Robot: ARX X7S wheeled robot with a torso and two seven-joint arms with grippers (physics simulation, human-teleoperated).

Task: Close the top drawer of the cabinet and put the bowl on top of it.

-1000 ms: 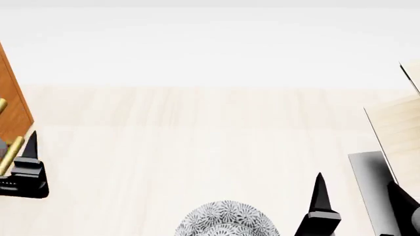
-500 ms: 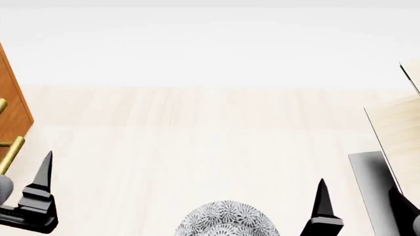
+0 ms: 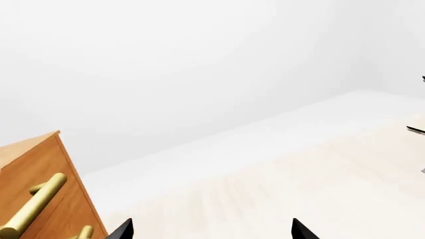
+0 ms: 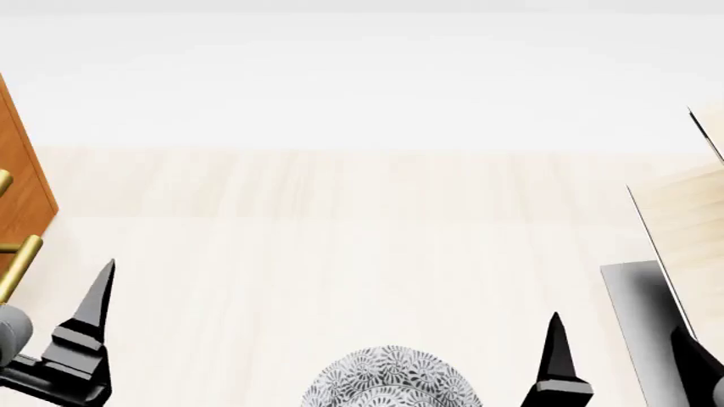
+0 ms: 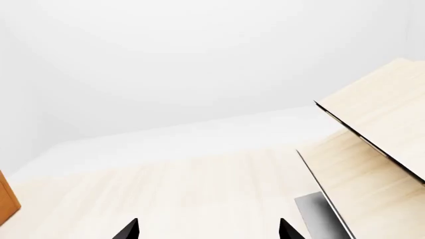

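Note:
The orange-brown cabinet (image 4: 20, 182) is cut off at the head view's left edge, with a brass handle (image 4: 19, 264) showing on it. In the left wrist view the top drawer (image 3: 61, 199) shows its front and brass bar handle (image 3: 35, 204); I cannot tell whether it stands out from the cabinet. The grey-patterned bowl (image 4: 391, 379) sits at the bottom centre, half cut off. My left gripper (image 3: 212, 231) is open and empty, one fingertip (image 4: 104, 280) right of the handle. My right gripper (image 4: 622, 348) is open and empty, right of the bowl.
A pale plywood structure (image 4: 693, 222) with a grey slab (image 4: 639, 314) at its foot stands at the right. A pale wooden surface (image 4: 339, 254) stretches between cabinet and plywood. A lower brass handle (image 3: 84, 232) peeks out under the top one.
My left gripper has moved right, away from the brass handle and towards the bowl. The right gripper has sunk slightly in the view. The bowl has not moved.

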